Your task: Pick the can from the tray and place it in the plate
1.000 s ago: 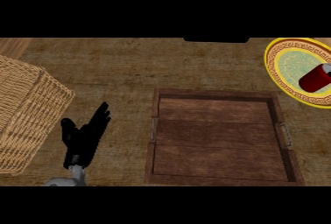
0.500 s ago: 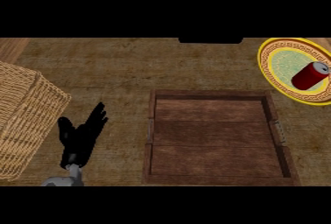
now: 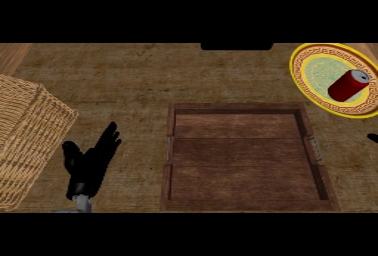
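Brown counter top (image 3: 133,80) fills the frame, dark slot at the top edge. Can (image 3: 348,85) is red, lying on its side on the plate (image 3: 310,55) at upper right, silver end pointing up-right, touching nothing else. So the place step looks done from where we stand.

Best handling now, as we judge it: leave the can alone. It lies on its side and could roll toward the yellow rim if nudged, so any retreat on that side should go up and away from the plate, not across it.

Our left hand (image 3: 88,165) sits at lower left, fingers straight and spread, holding nothing, resting just beside the wicker basket (image 3: 29,140). Of our right hand (image 3: 373,137) only a dark tip shows at the right edge, below the plate; we cannot tell how its fingers stand.

Containers:
- Tray (image 3: 244,112), wooden, centre-bottom: nothing in it, bare boards only.
- Plate: holds the can, off-centre toward the right.
- Basket at the left edge: we see only its woven outside, contents hidden.
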Robot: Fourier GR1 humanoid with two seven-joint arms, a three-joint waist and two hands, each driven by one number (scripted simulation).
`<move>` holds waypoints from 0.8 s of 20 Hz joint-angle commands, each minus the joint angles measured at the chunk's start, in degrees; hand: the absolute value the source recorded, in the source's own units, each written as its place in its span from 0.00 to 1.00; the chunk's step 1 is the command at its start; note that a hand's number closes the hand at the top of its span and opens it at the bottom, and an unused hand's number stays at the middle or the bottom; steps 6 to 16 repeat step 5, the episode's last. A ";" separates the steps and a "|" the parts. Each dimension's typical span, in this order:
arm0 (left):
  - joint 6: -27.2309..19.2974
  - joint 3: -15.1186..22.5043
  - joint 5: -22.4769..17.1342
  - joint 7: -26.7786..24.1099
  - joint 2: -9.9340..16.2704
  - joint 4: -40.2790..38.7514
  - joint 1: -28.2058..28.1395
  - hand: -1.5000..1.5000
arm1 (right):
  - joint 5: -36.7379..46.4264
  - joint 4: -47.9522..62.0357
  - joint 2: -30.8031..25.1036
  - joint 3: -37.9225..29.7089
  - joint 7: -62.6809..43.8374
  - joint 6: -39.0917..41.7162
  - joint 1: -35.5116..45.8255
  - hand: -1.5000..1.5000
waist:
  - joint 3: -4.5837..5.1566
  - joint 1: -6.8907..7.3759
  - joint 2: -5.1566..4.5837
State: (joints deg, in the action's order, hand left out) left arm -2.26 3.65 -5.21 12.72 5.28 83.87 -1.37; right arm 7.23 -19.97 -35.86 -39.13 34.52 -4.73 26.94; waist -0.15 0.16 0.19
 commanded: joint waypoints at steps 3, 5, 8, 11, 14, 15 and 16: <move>0.54 0.73 0.40 1.38 -0.22 3.68 -4.71 0.50 | -2.30 -9.02 3.15 3.70 -2.79 -0.01 -6.94 0.00 | 0.17 -0.17 -0.07; 1.49 -1.97 -0.62 0.54 0.42 -2.06 0.62 0.50 | -3.28 -14.24 4.27 4.68 -5.82 0.61 -10.41 0.00 | 0.20 -0.50 -0.06; 1.49 -1.97 -0.62 0.54 0.42 -2.06 0.62 0.50 | -3.28 -14.24 4.27 4.68 -5.82 0.61 -10.41 0.00 | 0.20 -0.50 -0.06; 1.49 -1.97 -0.62 0.54 0.42 -2.06 0.62 0.50 | -3.28 -14.24 4.27 4.68 -5.82 0.61 -10.41 0.00 | 0.20 -0.50 -0.06; 1.49 -1.97 -0.62 0.54 0.42 -2.06 0.62 0.50 | -3.28 -14.24 4.27 4.68 -5.82 0.61 -10.41 0.00 | 0.20 -0.50 -0.06; 1.49 -1.97 -0.62 0.54 0.42 -2.06 0.62 0.50 | -3.28 -14.24 4.27 4.68 -5.82 0.61 -10.41 0.00 | 0.20 -0.50 -0.06; 1.49 -1.97 -0.62 0.54 0.42 -2.06 0.62 0.50 | -3.28 -14.24 4.27 4.68 -5.82 0.61 -10.41 0.00 | 0.20 -0.50 -0.06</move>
